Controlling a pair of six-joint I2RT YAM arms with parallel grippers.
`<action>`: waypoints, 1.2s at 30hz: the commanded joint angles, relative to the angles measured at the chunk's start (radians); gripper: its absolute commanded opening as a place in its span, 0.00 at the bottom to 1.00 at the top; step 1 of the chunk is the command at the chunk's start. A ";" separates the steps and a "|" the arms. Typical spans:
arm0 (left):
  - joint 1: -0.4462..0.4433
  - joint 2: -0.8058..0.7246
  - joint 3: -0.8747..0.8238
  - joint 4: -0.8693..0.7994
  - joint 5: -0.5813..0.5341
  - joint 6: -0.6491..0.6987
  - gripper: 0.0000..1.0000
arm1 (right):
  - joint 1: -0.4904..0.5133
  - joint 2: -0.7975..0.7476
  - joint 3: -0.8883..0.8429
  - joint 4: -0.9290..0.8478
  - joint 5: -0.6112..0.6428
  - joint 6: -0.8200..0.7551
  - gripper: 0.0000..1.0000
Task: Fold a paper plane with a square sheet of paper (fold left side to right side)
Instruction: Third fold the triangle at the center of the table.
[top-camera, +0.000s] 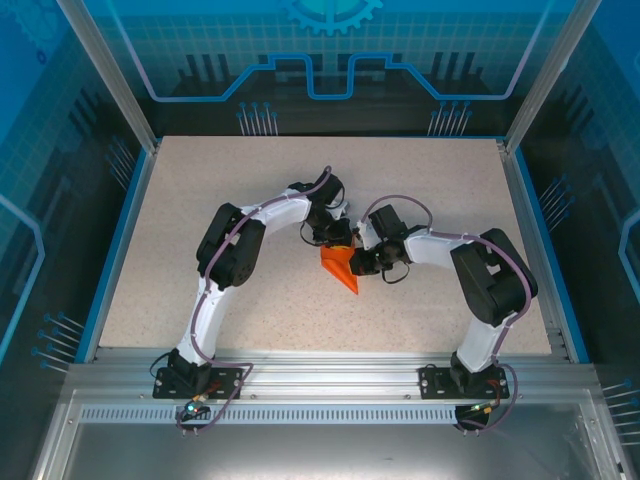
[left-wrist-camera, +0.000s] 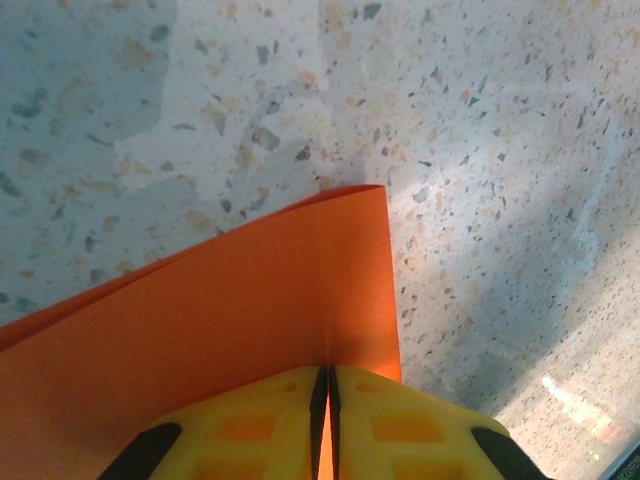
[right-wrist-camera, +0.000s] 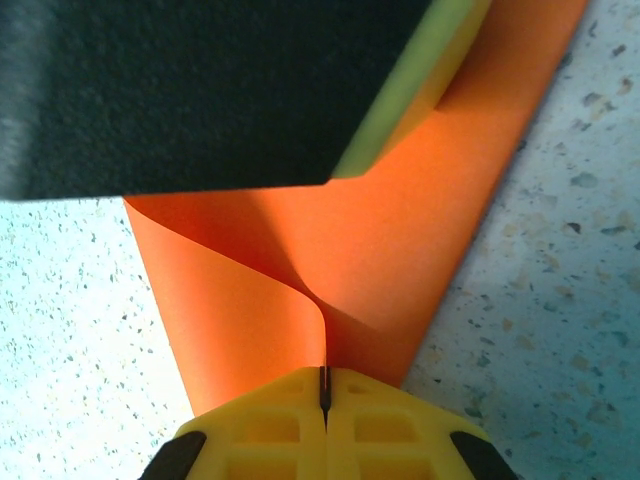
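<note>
Arms both bend inward from their bases at the near edge, elbows pushed out to the sides, and we see the wrists meet near the middle of the table (top-camera: 200, 180). The left gripper (top-camera: 338, 238) reaches in from the far left and tips downward. The right gripper (top-camera: 365, 262) comes in from the right, just beside it.

Under and between them lies the orange sheet of paper (top-camera: 340, 268), partly folded, its point aimed near and right and its far end tucked beneath both grippers.

From the left wrist we see yellow fingers (left-wrist-camera: 400, 410) slightly apart with the paper loose between them, the sheet spreading out ahead over the speckled surface. From the right wrist we see that gripper's yellow fingers (right-wrist-camera: 385, 405) clamped on a raised curl of the paper. The left gripper's dark body and yellow pad sit over the sheet's farther part.
</note>
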 joint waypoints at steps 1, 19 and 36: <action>-0.020 0.035 0.001 -0.057 -0.026 0.013 0.16 | -0.018 0.018 0.018 -0.014 0.008 0.013 0.00; -0.024 0.038 0.001 -0.055 -0.031 0.013 0.15 | -0.024 0.002 0.023 -0.020 0.009 -0.001 0.00; -0.025 0.040 0.001 -0.055 -0.033 0.013 0.15 | -0.024 0.029 0.034 -0.028 -0.002 -0.005 0.00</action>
